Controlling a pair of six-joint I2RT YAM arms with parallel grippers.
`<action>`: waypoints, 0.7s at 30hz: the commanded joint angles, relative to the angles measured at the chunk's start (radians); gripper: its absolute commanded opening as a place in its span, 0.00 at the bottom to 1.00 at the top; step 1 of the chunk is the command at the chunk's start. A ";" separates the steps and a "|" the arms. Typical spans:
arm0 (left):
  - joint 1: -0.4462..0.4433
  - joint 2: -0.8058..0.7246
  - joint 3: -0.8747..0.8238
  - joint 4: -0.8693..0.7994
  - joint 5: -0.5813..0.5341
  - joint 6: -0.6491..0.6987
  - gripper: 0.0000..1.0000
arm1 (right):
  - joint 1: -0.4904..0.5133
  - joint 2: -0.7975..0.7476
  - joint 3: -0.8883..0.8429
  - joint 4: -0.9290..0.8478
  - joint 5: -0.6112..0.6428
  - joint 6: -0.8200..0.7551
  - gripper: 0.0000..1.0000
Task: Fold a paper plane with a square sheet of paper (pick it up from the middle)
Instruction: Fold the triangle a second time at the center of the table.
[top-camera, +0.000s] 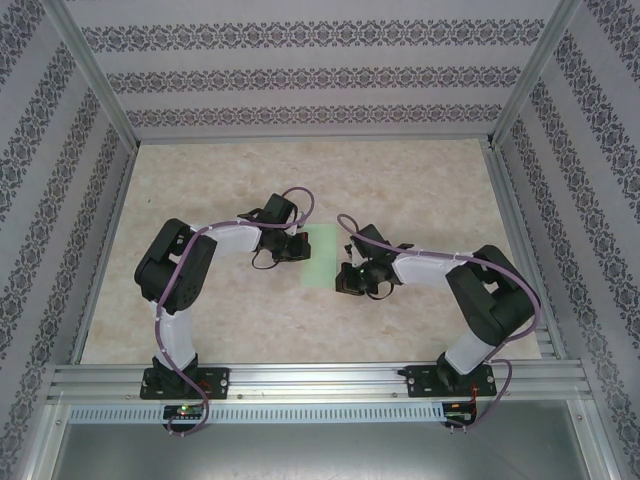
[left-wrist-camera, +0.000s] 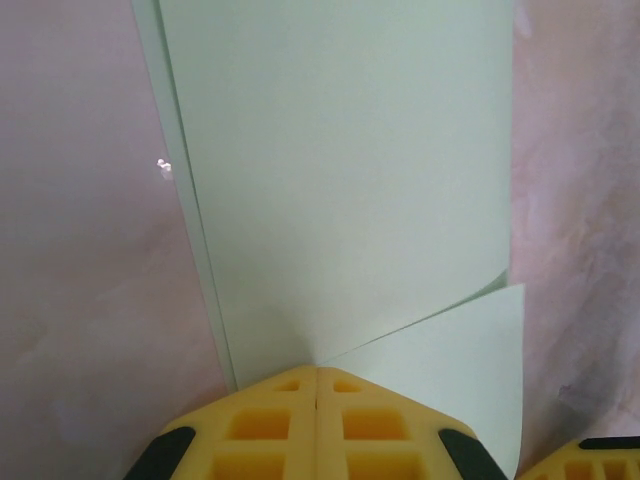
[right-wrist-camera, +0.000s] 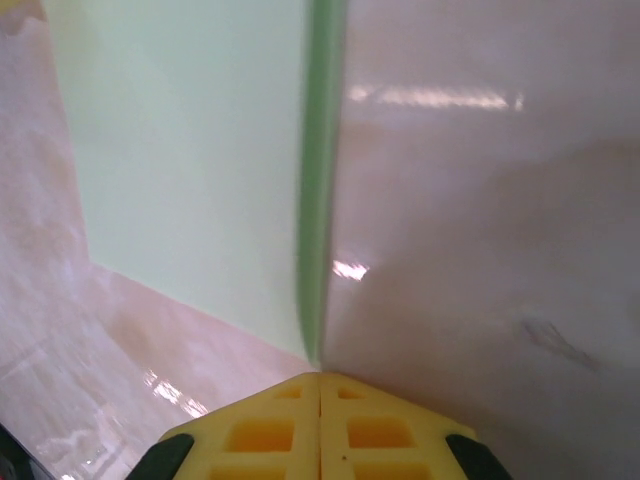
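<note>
Left wrist view: left gripper (left-wrist-camera: 317, 372) and right gripper (right-wrist-camera: 320, 376), both clenched, meet the folded square sheet of paper (left-wrist-camera: 340, 180), probably creasing; next, press along the fold.

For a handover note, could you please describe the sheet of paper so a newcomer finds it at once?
On the pale marbled table, look between the left gripper and the right gripper. There lies the square sheet of paper, folded into a narrow strip. Nothing else on the table is mint green.
</note>
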 joint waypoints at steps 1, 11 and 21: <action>0.006 0.054 -0.018 -0.084 -0.091 -0.005 0.05 | -0.006 -0.048 0.036 -0.059 0.024 -0.010 0.08; 0.006 0.054 -0.020 -0.083 -0.079 -0.010 0.05 | 0.025 0.160 0.287 -0.011 0.022 0.002 0.06; 0.006 0.063 -0.018 -0.093 -0.082 -0.016 0.05 | 0.022 0.247 0.295 -0.022 0.037 0.013 0.04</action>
